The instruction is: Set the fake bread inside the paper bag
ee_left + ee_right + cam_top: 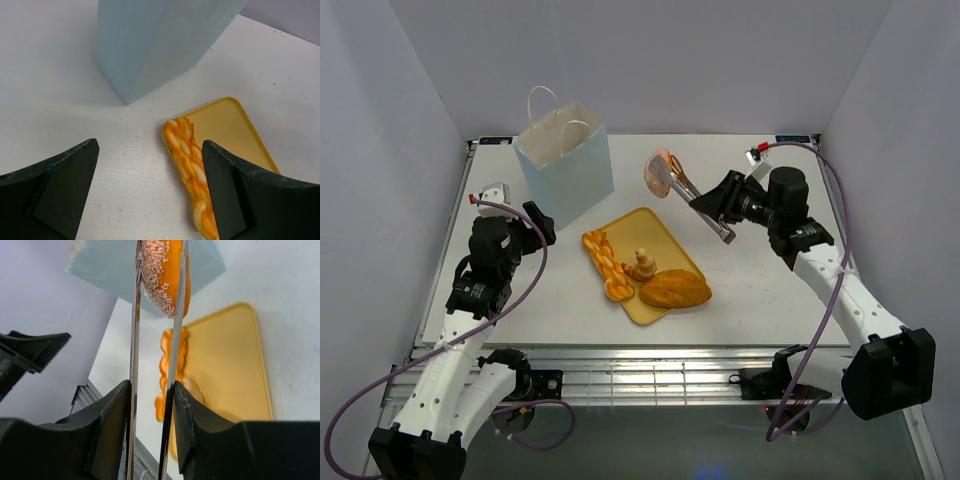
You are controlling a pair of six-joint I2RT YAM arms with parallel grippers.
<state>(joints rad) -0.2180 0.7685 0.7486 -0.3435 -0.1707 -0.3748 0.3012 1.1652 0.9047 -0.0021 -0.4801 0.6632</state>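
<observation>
My right gripper [725,205] [152,390] is shut on long metal tongs [700,200] [176,340]. Their tips clamp a pinkish-orange sprinkled piece of fake bread [663,172] [162,275] in the air, right of the pale blue paper bag [565,160] [100,265] [160,45]. The bag stands upright at the back left. An orange braid [603,260] [187,160], a small tan piece [640,266] and a golden oval loaf [675,289] lie on the yellow tray [645,228] [230,130]. My left gripper [525,225] [150,150] hangs open over the table near the braid's end, holding nothing.
The tray lies diagonally at mid-table, in front of and to the right of the bag. White walls close in the table on the left, back and right. Purple cables loop beside both arms.
</observation>
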